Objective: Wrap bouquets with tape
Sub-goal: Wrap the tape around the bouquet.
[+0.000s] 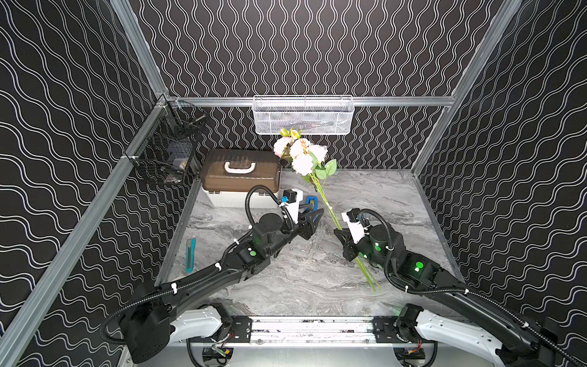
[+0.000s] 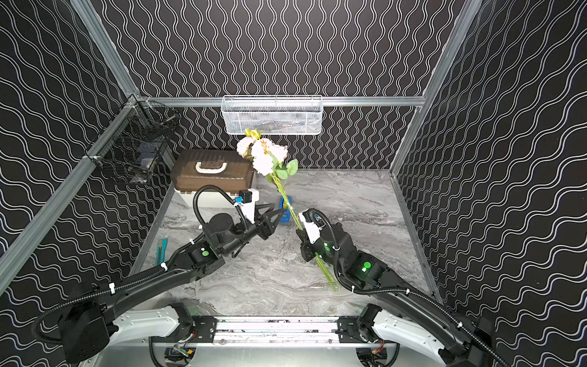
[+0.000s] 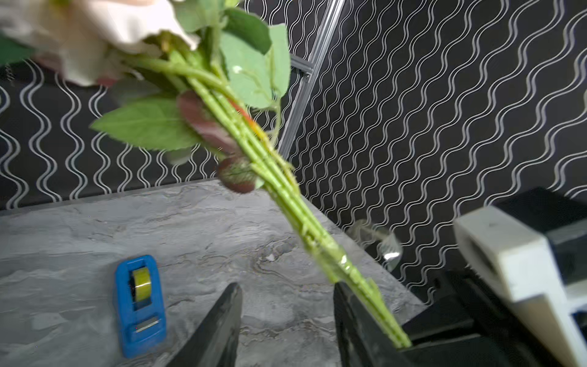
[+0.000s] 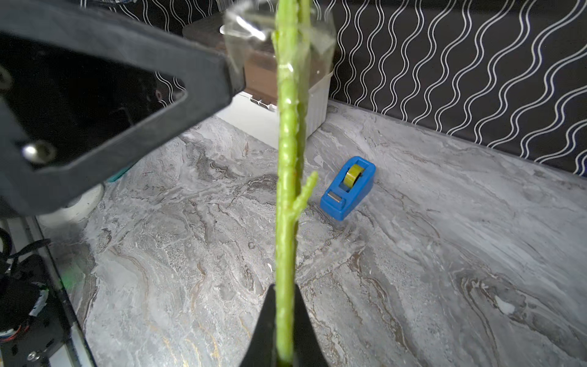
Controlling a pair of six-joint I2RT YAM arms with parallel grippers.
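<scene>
The bouquet (image 1: 303,155) hangs slanted above the table (image 1: 317,279), stems clamped in our right gripper (image 1: 338,233), and we fear its loose tape flap (image 4: 244,28) may cling to our parted left gripper (image 3: 286,286) and peel off.

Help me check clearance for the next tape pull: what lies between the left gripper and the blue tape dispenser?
Only bare marble tabletop separates the left gripper from the tape dispenser, shown in the left wrist view.

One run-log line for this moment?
left end effector: open | right end effector: shut on pale pink green-stemmed flower bouquet, lifted | blue plastic tape dispenser: untouched
</scene>
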